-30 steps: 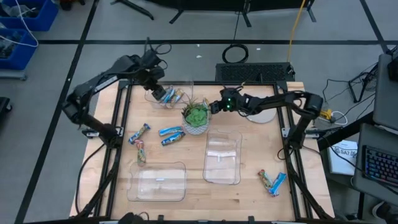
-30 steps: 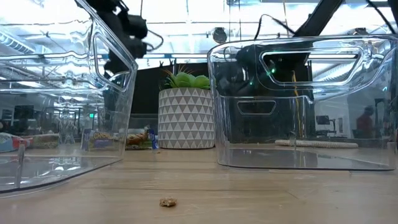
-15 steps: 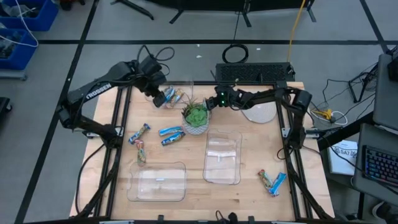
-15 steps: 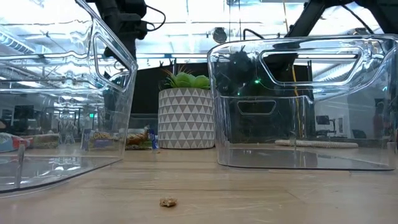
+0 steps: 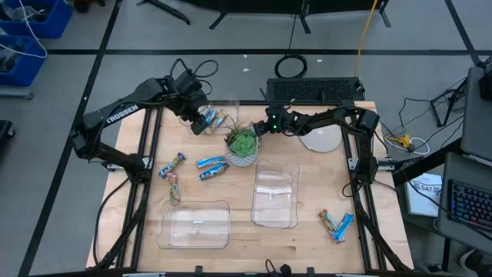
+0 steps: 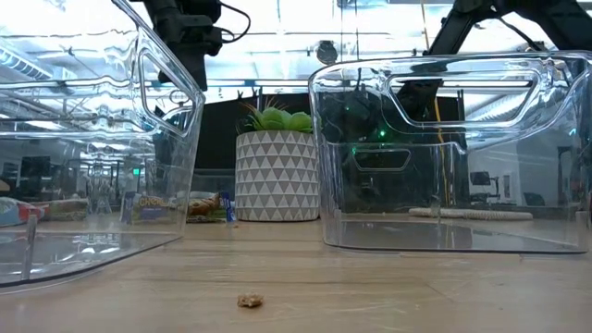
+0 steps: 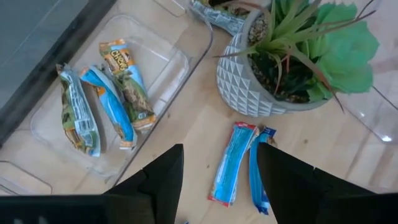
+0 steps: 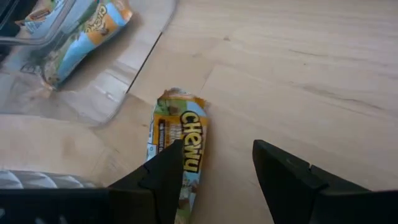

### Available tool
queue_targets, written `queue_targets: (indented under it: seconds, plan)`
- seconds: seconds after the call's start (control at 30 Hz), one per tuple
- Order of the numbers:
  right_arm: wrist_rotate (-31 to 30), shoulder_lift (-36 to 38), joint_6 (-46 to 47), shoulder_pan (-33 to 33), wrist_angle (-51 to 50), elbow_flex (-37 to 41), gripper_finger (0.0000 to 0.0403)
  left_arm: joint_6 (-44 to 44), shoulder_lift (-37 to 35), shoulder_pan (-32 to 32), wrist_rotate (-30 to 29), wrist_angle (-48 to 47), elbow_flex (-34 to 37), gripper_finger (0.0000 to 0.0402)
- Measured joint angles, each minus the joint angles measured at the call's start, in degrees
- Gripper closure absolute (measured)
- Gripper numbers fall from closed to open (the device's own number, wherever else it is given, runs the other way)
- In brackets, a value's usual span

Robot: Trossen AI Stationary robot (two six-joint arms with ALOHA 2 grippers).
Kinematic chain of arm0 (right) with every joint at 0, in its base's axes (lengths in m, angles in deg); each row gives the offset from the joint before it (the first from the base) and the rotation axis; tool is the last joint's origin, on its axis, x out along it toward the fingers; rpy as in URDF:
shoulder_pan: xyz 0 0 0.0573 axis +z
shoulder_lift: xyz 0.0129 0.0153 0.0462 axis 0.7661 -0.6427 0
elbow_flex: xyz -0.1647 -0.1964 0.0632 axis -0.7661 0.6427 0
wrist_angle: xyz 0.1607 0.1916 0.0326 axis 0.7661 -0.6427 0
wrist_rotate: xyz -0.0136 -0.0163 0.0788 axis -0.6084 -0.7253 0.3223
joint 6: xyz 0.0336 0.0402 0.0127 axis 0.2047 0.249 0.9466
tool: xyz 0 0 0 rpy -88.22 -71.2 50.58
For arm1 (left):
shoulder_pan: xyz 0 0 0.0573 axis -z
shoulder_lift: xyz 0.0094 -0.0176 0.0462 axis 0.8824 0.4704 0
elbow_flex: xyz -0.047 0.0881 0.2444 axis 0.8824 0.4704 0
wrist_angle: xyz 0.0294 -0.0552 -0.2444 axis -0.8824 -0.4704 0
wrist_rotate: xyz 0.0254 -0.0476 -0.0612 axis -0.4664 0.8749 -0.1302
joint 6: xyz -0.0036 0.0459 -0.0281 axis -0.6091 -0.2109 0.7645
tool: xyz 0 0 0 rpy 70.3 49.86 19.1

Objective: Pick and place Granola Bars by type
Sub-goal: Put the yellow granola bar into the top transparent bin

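Note:
A small clear bin (image 5: 221, 114) at the far side holds three wrapped bars (image 7: 109, 102). My left gripper (image 5: 201, 121) hovers open above the bin's left end (image 7: 219, 155). Two blue bars (image 5: 211, 165) lie flat beside the plant pot (image 5: 243, 146). One multicoloured bar (image 8: 177, 149) lies on the table just behind the pot. My right gripper (image 5: 264, 125) is open above it, its fingers (image 8: 168, 168) low on either side, apart from it. More multicoloured bars lie at the left (image 5: 173, 163) and near right (image 5: 335, 223).
Two larger clear bins sit near the table's front, one left (image 5: 194, 224) and one at centre (image 5: 275, 195). A round white object (image 5: 321, 140) lies under my right forearm. The potted plant (image 7: 292, 56) stands between both grippers. A crumb (image 6: 248, 301) lies on the near table.
My right gripper has come down toward the table behind the plant pot. My left gripper has risen above the far bin and shifted a little right. No bar has moved.

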Motion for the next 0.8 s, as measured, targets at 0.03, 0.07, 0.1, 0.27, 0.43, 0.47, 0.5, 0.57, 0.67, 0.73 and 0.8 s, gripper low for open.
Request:
queue_targets:
  seconds: [0.03, 0.07, 0.1, 0.27, 0.43, 0.47, 0.5, 0.57, 0.67, 0.73, 0.8]
  plan:
    - [0.09, 0.18, -0.07, 0.08, 0.02, 0.01, 0.0225, -0.13, 0.0, 0.0, -0.02, 0.26, 0.0, 0.0194]
    - [0.56, 0.44, -0.15, 0.12, -0.18, 0.02, 0.0228, -0.16, 0.0, 0.0, -0.02, 0.61, 0.0, 0.0194]
    - [1.41, 0.58, -0.46, 0.16, -0.31, -0.04, 0.0231, -0.25, 0.0, 0.0, -0.01, 1.03, 0.0, 0.0194]
    - [4.7, 0.43, -2.13, 0.13, -1.49, -2.5, 0.0238, -0.24, 0.0, 0.0, -0.04, 1.51, 0.0, 0.0195]
    - [6.23, 0.56, -1.37, 0.25, -1.79, -3.41, 0.0238, -0.08, 0.0, 0.0, -0.07, 1.48, 0.0, 0.0195]
    - [6.82, 0.56, -0.74, 0.25, -2.38, -3.41, 0.0238, -0.09, 0.0, 0.0, -0.07, 1.47, 0.0, 0.0195]
    - [7.67, 0.56, -0.51, 0.25, -3.1, -3.43, 0.0238, -0.08, 0.0, 0.0, -0.08, 1.46, 0.0, 0.0195]
    - [9.1, 0.63, -0.84, 0.25, -5.01, -3.52, 0.0238, -0.08, 0.0, 0.0, -0.11, 1.45, 0.0, 0.0195]
    - [11.0, 0.6, -1.95, 0.27, -7.92, -3.52, 0.0238, 0.1, 0.0, 0.0, -0.42, 1.45, 0.0, 0.0195]
    - [12.51, 0.97, -2.14, 0.27, -9.47, -3.56, 0.0238, 0.11, 0.0, 0.0, -0.44, 1.43, 0.0, 0.0195]
    - [13.2, 1.38, -2.87, 0.51, -10.49, -3.54, 0.0238, 0.09, 0.0, 0.0, -0.52, 1.42, 0.0, 0.0195]
